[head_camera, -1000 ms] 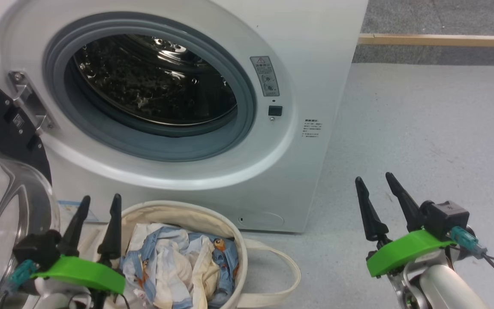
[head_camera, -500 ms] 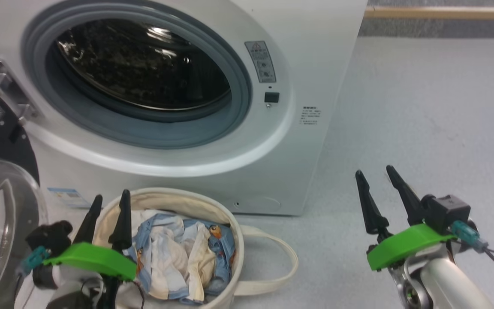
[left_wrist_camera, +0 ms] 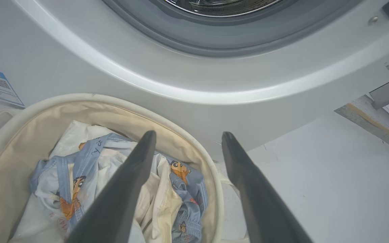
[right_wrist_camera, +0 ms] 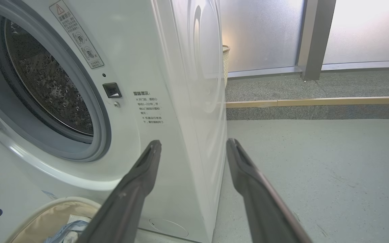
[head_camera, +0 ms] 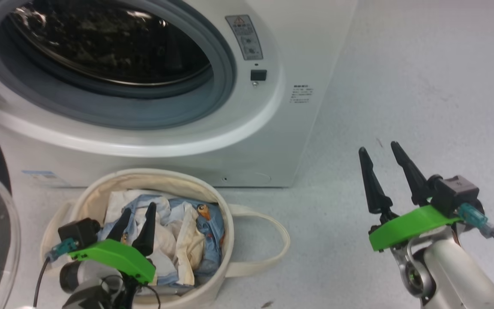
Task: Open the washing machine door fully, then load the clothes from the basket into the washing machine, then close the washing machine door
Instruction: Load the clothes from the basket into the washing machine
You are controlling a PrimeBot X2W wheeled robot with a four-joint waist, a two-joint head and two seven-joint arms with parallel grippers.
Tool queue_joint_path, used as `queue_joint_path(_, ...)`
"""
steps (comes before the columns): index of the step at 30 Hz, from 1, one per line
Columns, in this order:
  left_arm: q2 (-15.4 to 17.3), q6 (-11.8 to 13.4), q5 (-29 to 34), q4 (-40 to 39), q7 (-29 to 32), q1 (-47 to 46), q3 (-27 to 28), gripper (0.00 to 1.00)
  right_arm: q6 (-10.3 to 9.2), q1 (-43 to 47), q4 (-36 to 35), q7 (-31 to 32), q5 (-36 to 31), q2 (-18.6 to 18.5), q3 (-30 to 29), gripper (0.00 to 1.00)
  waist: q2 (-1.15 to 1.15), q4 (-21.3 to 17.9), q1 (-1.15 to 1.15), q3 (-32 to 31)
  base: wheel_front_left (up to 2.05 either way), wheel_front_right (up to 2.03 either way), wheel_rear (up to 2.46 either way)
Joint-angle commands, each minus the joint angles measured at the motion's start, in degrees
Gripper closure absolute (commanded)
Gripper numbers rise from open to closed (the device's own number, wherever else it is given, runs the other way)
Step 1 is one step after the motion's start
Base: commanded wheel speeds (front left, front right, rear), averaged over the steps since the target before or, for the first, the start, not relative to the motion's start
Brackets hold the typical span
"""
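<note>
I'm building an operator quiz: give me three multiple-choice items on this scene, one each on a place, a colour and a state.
1. Where do the clothes lie? A) in the drum B) in the basket C) on the floor
2. What colour is the rubber ring of the washing machine? A) red B) yellow C) grey
3. How is the left claw? A) open B) shut on a garment C) shut on a handle

1 B: they lie bunched inside its rim.
2 C: the ring round the opening is grey.
3 A: its fingers stand apart above the clothes.
</note>
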Motion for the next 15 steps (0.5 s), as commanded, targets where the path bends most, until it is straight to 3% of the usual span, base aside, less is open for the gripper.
queue_joint_path(1,2.3,-0.3,-1.0,1.5,0.2,-3.0,0.4,0.00,0.05,-2.3,-2.1,-0.7,-0.8,-0.7,0.5,0.00,0.00,-0.6,-0.01,1.3,0.00,0.00,0.00)
queue_joint_path(15,1.6,-0.3,-3.3,18.5,-0.1,-11.0,-6.4,0.00,0.05,-4.6,-3.3,-0.7,-2.0,-1.7,0.5,0.00,0.00,-2.5,-0.01,7.8,0.00,0.00,0.00)
